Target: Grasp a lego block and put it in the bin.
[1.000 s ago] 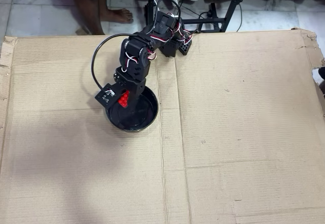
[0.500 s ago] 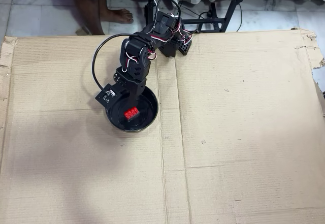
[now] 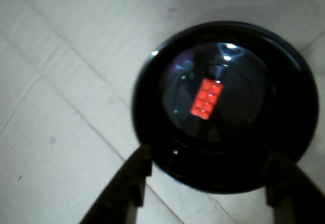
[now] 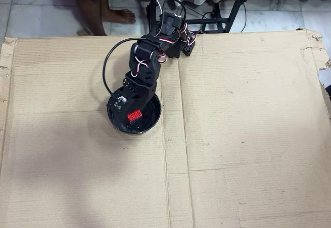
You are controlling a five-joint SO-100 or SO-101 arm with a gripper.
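On corrugated cardboard sheet (image 4: 243, 135), left of its centre seam in the overhead view: bin (image 4: 115, 122), round, glossy black, low-rimmed. Inside it, flat on the floor near the middle, studs up: lego block (image 4: 134, 116), bright red, touching nothing else. Above the bin's far rim, reaching down from the top edge: black arm (image 4: 147, 65) with red and white wires. Seen from the wrist: lego block (image 3: 206, 98) slightly left of the bin (image 3: 152, 112) centre, gripper (image 3: 208, 183) spread wide and empty, dark fingers (image 3: 129, 183) straddling the near rim, probably just above it, blur hiding any contact.
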